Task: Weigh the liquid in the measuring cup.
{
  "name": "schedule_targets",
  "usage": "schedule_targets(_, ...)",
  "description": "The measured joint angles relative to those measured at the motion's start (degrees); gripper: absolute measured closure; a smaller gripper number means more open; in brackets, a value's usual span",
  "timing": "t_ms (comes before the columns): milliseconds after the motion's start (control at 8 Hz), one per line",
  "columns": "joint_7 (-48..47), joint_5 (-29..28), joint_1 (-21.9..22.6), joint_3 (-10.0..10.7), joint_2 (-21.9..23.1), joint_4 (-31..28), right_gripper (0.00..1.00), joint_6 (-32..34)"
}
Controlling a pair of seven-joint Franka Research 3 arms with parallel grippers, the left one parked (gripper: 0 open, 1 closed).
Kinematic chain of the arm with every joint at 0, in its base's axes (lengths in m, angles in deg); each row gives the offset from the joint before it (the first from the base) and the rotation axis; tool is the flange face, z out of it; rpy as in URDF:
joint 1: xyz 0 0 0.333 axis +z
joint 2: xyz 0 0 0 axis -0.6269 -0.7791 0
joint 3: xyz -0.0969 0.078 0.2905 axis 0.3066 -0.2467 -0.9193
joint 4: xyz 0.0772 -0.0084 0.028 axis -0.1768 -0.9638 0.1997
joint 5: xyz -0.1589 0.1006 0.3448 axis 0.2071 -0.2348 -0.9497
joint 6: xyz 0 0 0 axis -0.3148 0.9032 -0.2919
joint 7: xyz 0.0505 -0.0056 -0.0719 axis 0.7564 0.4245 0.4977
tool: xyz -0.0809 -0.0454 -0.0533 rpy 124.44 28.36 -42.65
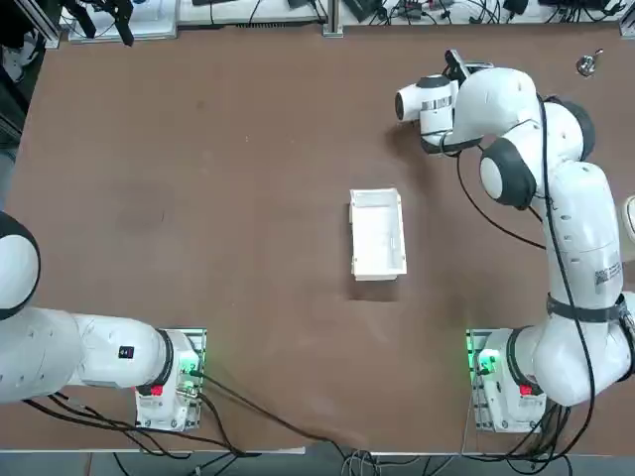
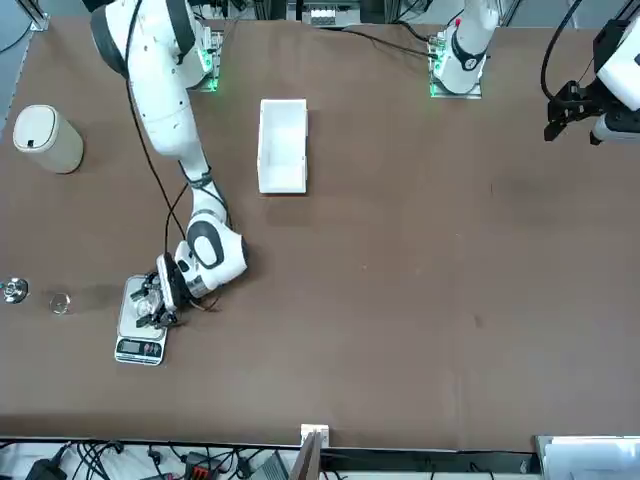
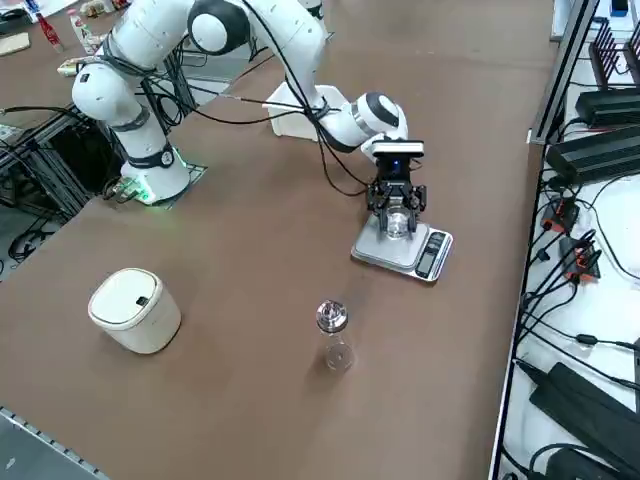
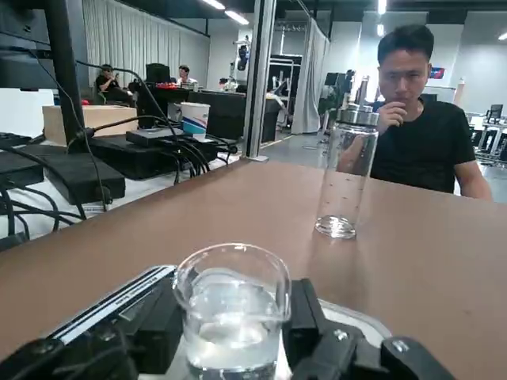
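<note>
Flanking the cup (image 4: 232, 336) over the scale (image 3: 429, 255), the right gripper (image 4: 232, 309) may be clamped or apart; I cannot tell.

White rounded arm, dark grey joints, black cables

And here's the room: beyond the brown desk (image 4: 412, 261), a pale curtain (image 4: 146, 39) hangs in folds along the left wall in the right wrist view, with a second curtain (image 4: 311, 79) drawn near a metal upright (image 4: 258, 79). Bright ceiling lights (image 4: 236, 17) glow against a dark ceiling, white walls (image 4: 475, 55) stand behind, and a grey floor (image 4: 297, 149) stretches between workstations. A seated person in black (image 4: 416, 134) faces the desk, while others sit farther back.
</note>
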Motion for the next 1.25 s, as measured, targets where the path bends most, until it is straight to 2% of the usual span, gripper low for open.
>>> schedule_targets(125,0.07,-0.18,-0.02,0.0,-0.06,0.03,0.1,0.0)
schedule_targets(250,1.51,-1.89,-0.01,-0.01,-0.05,0.41,0.0,0.0)
schedule_targets(500,9.26,-9.49,0.41,-0.12,1.48,1.97,0.0,0.62)
schedule_targets(875,23.5,-27.0,3.94,-1.38,10.56,3.66,0.0,4.01)
schedule_targets(1250,35.95,-36.86,5.48,-1.53,16.26,6.66,0.0,10.87)
